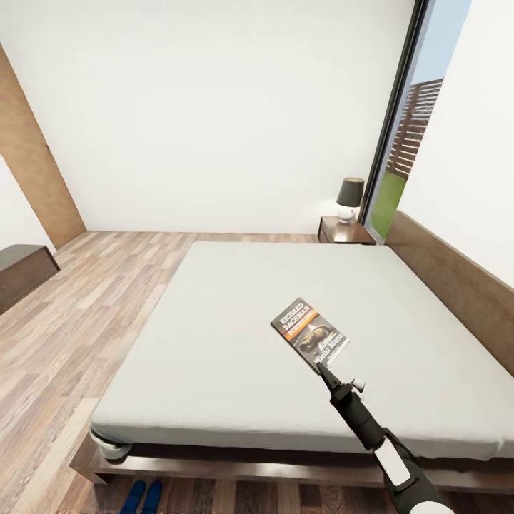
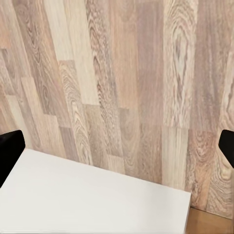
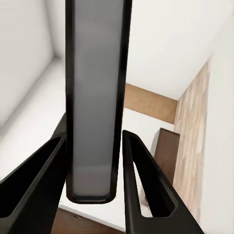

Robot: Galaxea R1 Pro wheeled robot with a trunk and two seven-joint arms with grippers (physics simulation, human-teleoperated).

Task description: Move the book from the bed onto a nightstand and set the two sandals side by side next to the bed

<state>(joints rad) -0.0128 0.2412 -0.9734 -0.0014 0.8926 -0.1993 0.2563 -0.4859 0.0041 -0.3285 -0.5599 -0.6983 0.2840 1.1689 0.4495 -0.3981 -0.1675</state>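
The book [image 1: 310, 332], a dark paperback with white lettering and an orange band, is over the right half of the bed's pale grey mattress [image 1: 214, 335]. My right gripper [image 1: 319, 365] is shut on the book's near edge. In the right wrist view the book [image 3: 95, 97] is seen edge-on between the two black fingers [image 3: 146, 185]. The blue sandals [image 1: 143, 495] lie side by side on the floor at the foot of the bed, partly cut off by the picture's edge. The nightstand [image 1: 344, 231] stands at the far right by the headboard. My left gripper [image 2: 117, 148] is open over the wood floor.
A dark-shaded lamp [image 1: 350, 198] sits on the nightstand. A long dark brown cabinet [image 1: 21, 271] stands at the far left. The brown headboard [image 1: 457, 285] runs along the right wall. A white flat panel [image 2: 87, 200] lies below my left gripper.
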